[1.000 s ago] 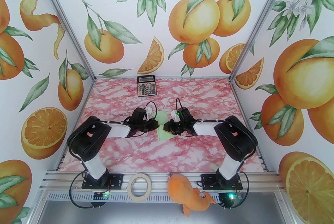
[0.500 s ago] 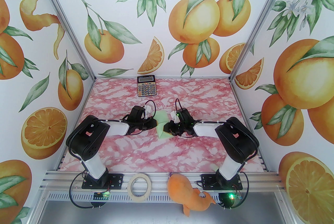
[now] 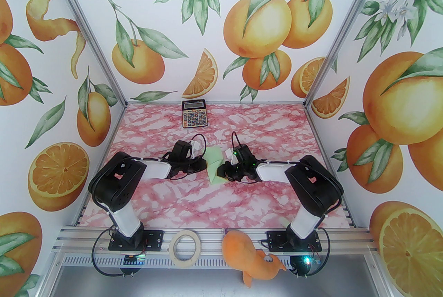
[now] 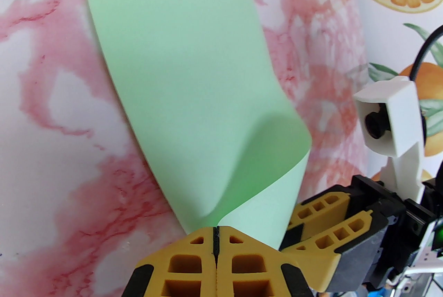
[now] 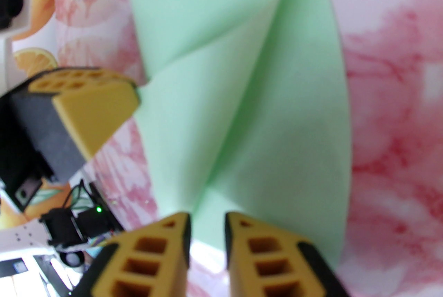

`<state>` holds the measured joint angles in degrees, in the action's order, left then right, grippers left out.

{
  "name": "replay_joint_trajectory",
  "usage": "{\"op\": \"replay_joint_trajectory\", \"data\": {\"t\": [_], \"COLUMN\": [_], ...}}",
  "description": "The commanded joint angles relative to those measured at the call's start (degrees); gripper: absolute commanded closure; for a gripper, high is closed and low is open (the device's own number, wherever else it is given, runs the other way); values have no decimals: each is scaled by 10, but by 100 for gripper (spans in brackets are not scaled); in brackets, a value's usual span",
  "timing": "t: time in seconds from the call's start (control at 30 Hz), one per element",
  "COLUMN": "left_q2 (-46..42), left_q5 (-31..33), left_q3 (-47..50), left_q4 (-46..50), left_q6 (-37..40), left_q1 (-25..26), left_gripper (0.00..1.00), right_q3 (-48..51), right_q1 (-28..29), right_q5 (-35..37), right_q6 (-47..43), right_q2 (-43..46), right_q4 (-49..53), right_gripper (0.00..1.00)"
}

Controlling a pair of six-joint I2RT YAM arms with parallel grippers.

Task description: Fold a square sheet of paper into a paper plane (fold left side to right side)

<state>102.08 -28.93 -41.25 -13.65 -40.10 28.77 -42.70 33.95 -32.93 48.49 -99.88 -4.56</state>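
Curling limply, the square sheet of paper (image 4: 193,88) is pinched at its lifted edge by the left gripper (image 4: 216,236) — flimsy, best taken at edges; the right gripper (image 5: 207,223) is parted.

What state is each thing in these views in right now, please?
square sheet of paper: curled over on itself, not creased flat.
left gripper: shut on the paper's lifted edge.
right gripper: slightly open at the paper.
calculator: lying flat, face up.
tape roll: lying flat.
plush toy: slumped over the near rail.
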Motion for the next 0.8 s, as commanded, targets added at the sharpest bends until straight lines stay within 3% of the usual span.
{"op": "replay_joint_trajectory", "data": {"t": [0.0, 0.1, 0.3, 0.77], "left_q2": [10, 13, 14, 17], "left_q5": [-3, -5, -6, -6], "left_q3": [-17, -21, -23, -26], "left_q4": [5, 2, 2, 4], "left_q6": [11, 11, 10, 10], "left_q1": [-3, -3, -3, -3], "left_gripper": [100, 100, 100, 100], "right_q3": [3, 17, 29, 22], "right_q1": [6, 18, 39, 48], "right_q5": [8, -8, -15, 4], "right_q6": [-8, 12, 50, 41], "right_q2": [1, 17, 13, -24], "right_q4": [-7, -62, -128, -105], "right_gripper": [86, 100, 100, 100]}}
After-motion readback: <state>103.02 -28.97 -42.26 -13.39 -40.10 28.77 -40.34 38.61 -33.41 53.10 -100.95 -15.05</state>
